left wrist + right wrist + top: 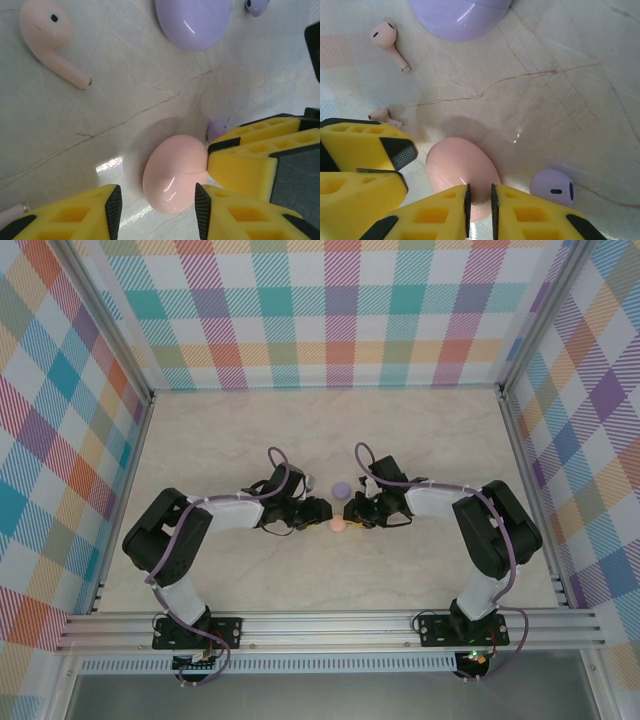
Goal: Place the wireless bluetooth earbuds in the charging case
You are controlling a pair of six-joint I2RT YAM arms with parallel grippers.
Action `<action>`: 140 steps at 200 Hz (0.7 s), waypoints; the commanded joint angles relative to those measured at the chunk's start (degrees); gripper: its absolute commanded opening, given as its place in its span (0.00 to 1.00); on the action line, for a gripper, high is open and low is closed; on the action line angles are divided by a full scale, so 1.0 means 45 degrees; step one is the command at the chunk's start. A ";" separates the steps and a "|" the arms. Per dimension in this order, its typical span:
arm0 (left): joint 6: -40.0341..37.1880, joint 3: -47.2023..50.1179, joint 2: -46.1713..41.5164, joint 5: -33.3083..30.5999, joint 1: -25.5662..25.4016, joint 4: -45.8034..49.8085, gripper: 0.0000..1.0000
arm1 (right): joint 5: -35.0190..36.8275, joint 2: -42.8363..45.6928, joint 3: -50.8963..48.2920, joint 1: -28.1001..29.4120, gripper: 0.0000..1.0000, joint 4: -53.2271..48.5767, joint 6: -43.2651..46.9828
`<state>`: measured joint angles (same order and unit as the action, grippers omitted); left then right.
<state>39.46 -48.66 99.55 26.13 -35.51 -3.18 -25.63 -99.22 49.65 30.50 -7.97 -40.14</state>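
The left gripper (157, 210) stands open astride the closed pink case (172, 172). The right gripper (480, 205), jaws nearly together, meets the case's other edge; whether it pinches, I cannot tell. Beyond, the purple case (192, 22) is closed too, a pink earbud (50, 37) lies loose with its stem slanting back toward the left gripper, and a purple earbud (552, 187) sits beside the right.

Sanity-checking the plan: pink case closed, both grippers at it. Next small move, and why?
Probably close the left gripper on the glossy pink oval charging case: its fingers straddle the closed case, one not touching, while the right gripper sits nearly shut at its edge. Steady it before lifting the lid.
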 commanded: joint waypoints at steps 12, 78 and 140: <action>0.0175 -0.0328 0.0262 0.0333 -0.0239 -0.0055 0.46 | -0.0102 -0.0275 0.0256 0.0184 0.19 -0.0021 -0.0104; 0.0537 -0.0469 0.0670 0.0667 -0.0388 -0.0552 0.42 | 0.0299 -0.0386 0.0511 0.0468 0.16 -0.0527 0.0033; 0.0992 -0.0253 0.0548 0.0909 -0.0391 -0.1217 0.39 | 0.0487 -0.0501 0.0613 0.0527 0.16 -0.0584 0.0024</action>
<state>42.17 -49.76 102.06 27.86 -36.47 -5.15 -24.23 -99.94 51.16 32.25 -9.08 -40.07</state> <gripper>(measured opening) 0.402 0.157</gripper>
